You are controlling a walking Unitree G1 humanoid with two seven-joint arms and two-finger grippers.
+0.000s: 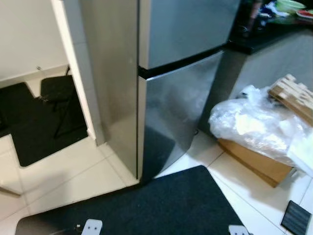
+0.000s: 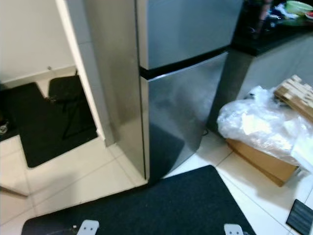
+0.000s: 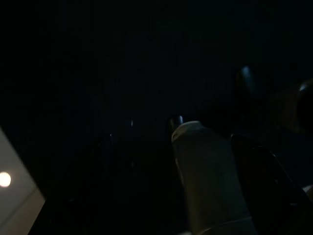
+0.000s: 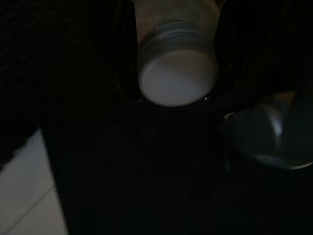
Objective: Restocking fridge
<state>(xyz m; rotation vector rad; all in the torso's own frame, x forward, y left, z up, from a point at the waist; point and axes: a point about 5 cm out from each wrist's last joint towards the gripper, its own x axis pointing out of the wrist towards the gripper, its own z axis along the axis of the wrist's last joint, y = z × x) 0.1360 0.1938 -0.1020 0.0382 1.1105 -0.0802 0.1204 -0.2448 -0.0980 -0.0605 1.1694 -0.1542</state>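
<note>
1. In the left eye view we look down at a stainless fridge (image 1: 181, 73), both doors closed, a black seam dividing the upper door from the lower. It stands on white tile (image 1: 73, 171), its near corner just beyond a dark floor mat (image 1: 161, 205).
2. In the right eye view, right of the fridge, we see a crumpled clear plastic bag (image 2: 264, 122) lying over a cardboard box (image 2: 259, 161), with a slatted wooden piece (image 2: 296, 95) resting on top. A dark countertop (image 2: 264, 41) carrying clutter runs behind. Left of the fridge, a second dark mat (image 2: 44, 127) lies past a white door frame (image 2: 80, 73).
3. The left wrist view is very dark. We make out a pale bottle (image 3: 210, 181) between the left gripper (image 3: 195, 161) fingers, which appear open around it.
4. In the right wrist view the right gripper (image 4: 171, 63) clasps a container with a white cap (image 4: 177, 71), over the dark mat and a strip of tile.
</note>
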